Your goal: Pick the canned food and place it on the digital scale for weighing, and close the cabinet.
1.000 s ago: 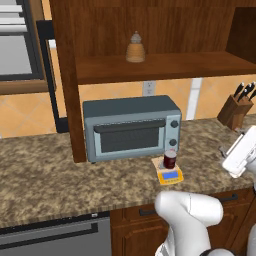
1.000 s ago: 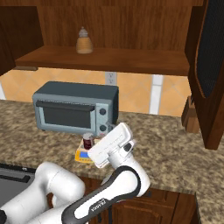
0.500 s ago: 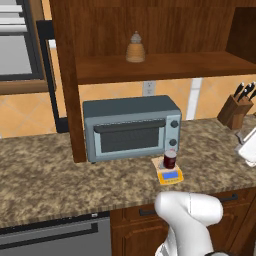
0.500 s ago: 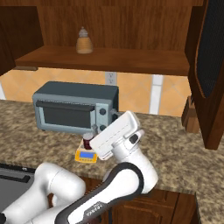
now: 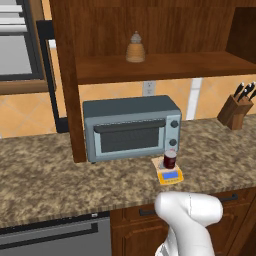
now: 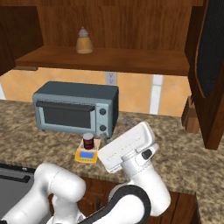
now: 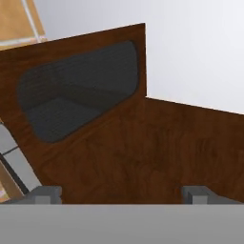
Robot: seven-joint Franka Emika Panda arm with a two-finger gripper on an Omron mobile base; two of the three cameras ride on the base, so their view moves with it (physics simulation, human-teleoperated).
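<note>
One can (image 5: 170, 159) stood on the scale (image 5: 170, 175) in the left base view, just in front of the oven (image 5: 132, 127) on the worktop (image 5: 45, 177). Above it, the cabinet (image 5: 150, 70) was open, with a bottle (image 5: 134, 47) on its shelf.

From the right base view, the can sat on the scale near the oven's right end. The hand (image 6: 127, 147) was raised to the right of them, tilted up toward the open door (image 6: 212, 65).

Looking from the hand view, the jaws (image 7: 121, 194) were wide open and held nothing. They faced the brown door with its dark glass. To close it well, I think the hand should press flat on the wood, not the glass, and push slowly so it swings shut.
</note>
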